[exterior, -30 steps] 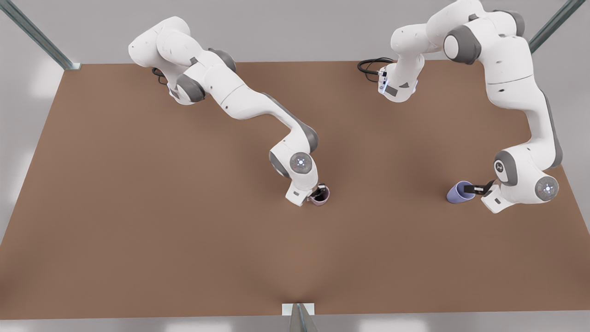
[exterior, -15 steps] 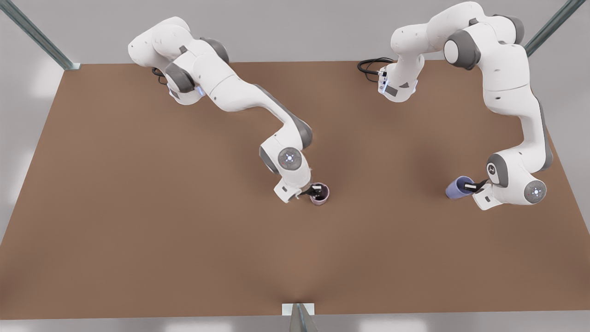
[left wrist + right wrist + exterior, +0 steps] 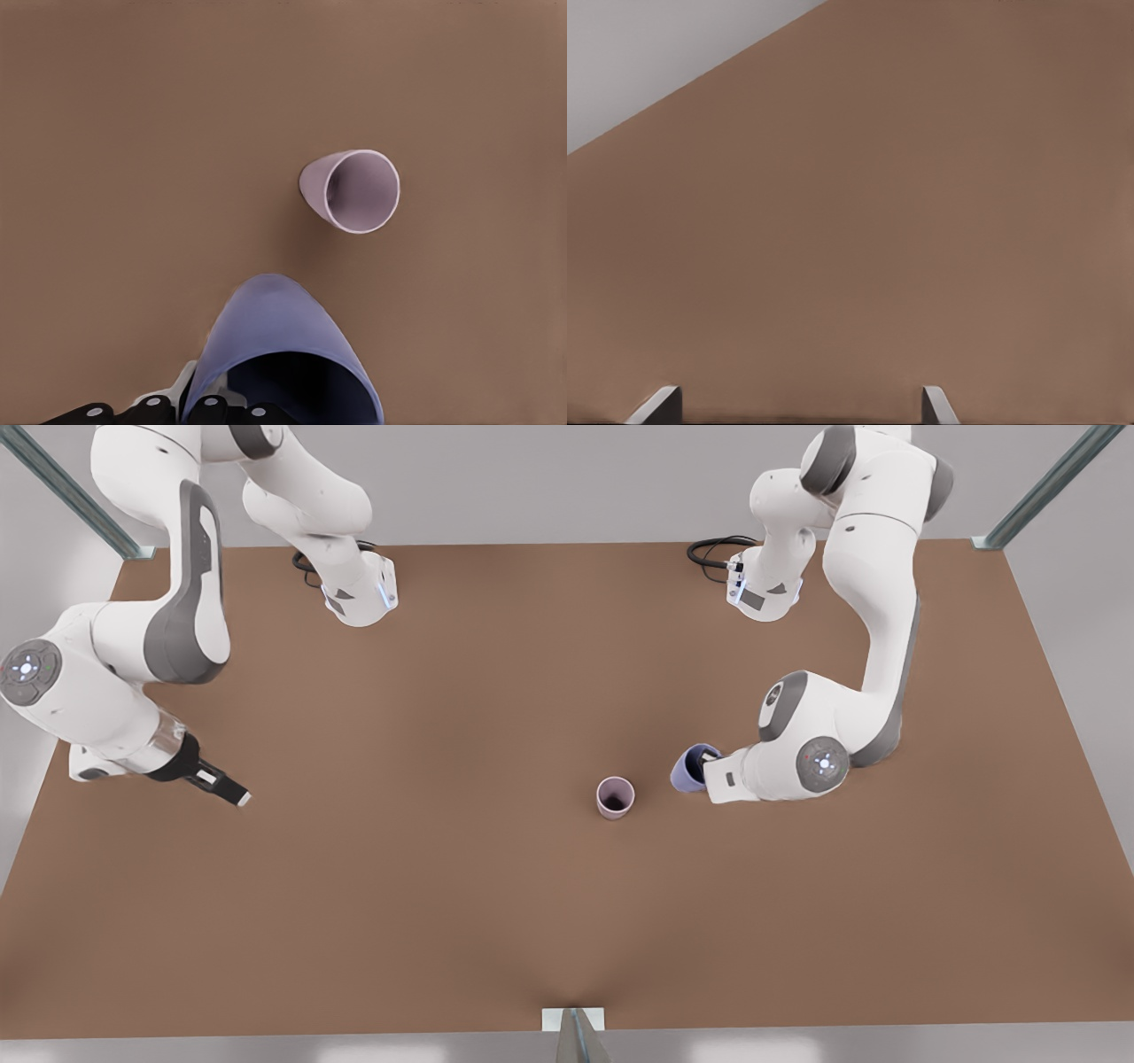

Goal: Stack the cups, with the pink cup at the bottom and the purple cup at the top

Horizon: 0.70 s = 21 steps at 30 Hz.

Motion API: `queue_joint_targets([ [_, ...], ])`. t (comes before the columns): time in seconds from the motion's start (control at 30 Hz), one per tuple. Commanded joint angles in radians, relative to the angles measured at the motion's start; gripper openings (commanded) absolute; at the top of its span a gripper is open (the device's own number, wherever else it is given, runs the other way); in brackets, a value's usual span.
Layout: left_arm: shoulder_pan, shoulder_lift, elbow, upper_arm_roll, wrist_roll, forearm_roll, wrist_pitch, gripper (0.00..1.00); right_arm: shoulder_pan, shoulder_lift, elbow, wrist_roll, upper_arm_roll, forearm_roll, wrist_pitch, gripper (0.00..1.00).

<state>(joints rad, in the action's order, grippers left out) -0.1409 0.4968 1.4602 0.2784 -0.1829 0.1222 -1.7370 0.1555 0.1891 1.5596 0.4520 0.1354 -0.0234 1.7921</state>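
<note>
The left gripper (image 3: 706,766), clamped on the tilted lavender tapered purple cup (image 3: 688,768) just beside the upright matte mauve pink cup (image 3: 615,796) (right gripper (image 3: 232,791) spread wide, waiting far off), could clip that rim and topple it.

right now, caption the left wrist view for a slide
Left gripper carries the purple cup toward the upright pink cup on the brown table.

The front view looks steeply down over the whole desk (image 3: 443,921) from high up. The left wrist view hangs close above the pink cup (image 3: 353,190), shared with the front view. The right wrist view probably faces a desk edge.
</note>
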Motion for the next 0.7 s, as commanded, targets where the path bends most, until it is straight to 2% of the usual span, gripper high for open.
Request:
queue_joint_targets([
  [0.0,-0.040,0.046,-0.069,0.011,0.809,0.019,0.030,0.21,0.009,0.019,-0.039,-0.454,0.016,0.042,-0.105,1.00],
  [0.07,-0.094,0.112,-0.164,0.011,0.908,0.019,0.028,0.21,0.018,0.093,-0.096,-0.458,0.016,0.042,-0.076,1.00],
  [0.1,-0.108,0.134,-0.195,0.011,0.935,0.019,0.027,0.21,0.003,0.076,-0.093,-0.457,0.010,0.069,-0.062,1.00],
  [0.13,-0.120,0.147,-0.210,0.011,0.944,0.019,0.024,0.21,-0.054,0.046,-0.066,-0.455,-0.057,0.080,-0.046,1.00],
  [0.37,-0.140,0.167,-0.201,0.008,0.953,-0.001,0.002,0.21,-0.063,0.065,-0.075,-0.455,-0.063,0.082,-0.034,1.00],
  [0.4,-0.140,0.170,-0.202,0.008,0.954,0.001,0.000,0.21,-0.053,0.087,-0.122,-0.451,-0.063,0.073,-0.037,1.00],
  [0.67,-0.140,0.201,-0.205,0.008,0.961,0.005,-0.023,0.21,-0.036,0.093,-0.173,-0.444,-0.074,0.062,-0.037,1.00],
])
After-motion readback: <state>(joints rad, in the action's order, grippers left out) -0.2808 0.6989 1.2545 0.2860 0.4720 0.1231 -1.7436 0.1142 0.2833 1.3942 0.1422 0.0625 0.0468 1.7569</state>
